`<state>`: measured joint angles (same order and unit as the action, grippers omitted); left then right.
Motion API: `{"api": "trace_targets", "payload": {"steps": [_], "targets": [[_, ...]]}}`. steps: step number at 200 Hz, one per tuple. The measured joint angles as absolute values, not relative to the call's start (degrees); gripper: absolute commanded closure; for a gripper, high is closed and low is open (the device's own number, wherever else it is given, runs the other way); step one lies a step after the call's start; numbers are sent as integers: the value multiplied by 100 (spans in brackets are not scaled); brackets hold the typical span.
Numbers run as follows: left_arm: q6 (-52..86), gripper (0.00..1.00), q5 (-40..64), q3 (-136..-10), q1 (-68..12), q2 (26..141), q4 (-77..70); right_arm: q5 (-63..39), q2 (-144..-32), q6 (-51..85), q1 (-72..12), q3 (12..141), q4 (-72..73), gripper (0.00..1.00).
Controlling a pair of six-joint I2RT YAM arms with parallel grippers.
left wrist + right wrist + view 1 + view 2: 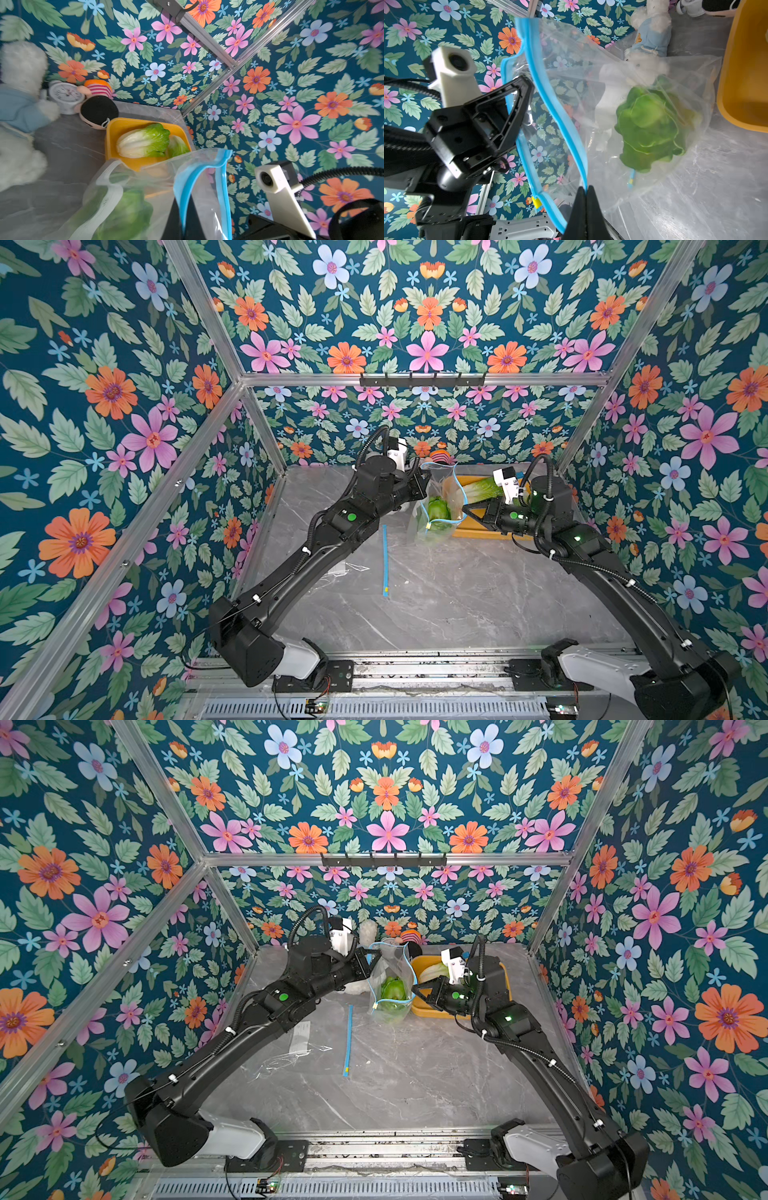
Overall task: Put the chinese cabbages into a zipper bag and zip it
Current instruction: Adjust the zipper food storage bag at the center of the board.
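A clear zipper bag with a blue zip rim hangs upright between my two grippers, mouth spread open. One of the chinese cabbages sits inside it, green leaves up. Two more cabbages lie in the yellow tray just right of the bag. My left gripper is shut on the rim's far-left side. The right gripper is shut on the opposite rim, in front of the tray.
A second clear bag lies flat on the marble table, its blue zip strip pointing front to back. A white plush rabbit, a small clock and a doll stand against the back wall.
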<state>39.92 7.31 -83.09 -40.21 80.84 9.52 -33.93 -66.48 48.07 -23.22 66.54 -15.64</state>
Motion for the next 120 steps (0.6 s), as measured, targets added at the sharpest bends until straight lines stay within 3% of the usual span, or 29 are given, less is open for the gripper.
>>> {"api": "trace_targets", "payload": {"steps": [53,120], "targets": [[3122,100,-5,-8621,-3750,8053,2049,-3426,-7435,4934,-2818,6685,-613,100],[3011,100,36,-8071,-4060,8562,2187,-2519,-7363,4880,-2762,5839,-902,100]]}}
